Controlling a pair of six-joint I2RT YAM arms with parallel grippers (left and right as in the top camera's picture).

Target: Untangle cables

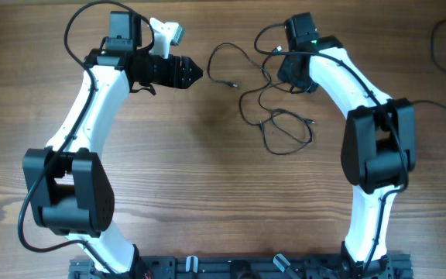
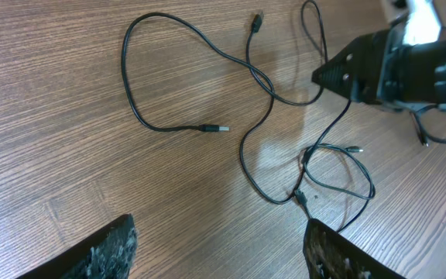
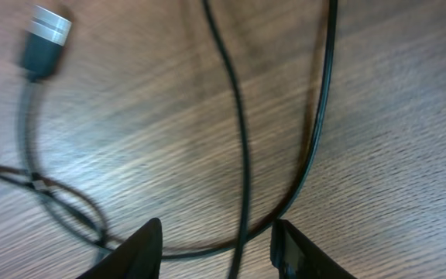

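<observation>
Cables (image 2: 263, 80) sprawl loose on the counter (image 2: 68, 170). Left jaws gape wide, empty; right jaws stand apart, one strand (image 3: 244, 132) running between them.

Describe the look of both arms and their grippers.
The left arm and right arm match: white curved links between bulky black joint housings, black arm cables looping alongside. The left gripper and right gripper are black; a white part sits by the left one, a green light glows near the right one. The fingers are black, rough-faced.
</observation>
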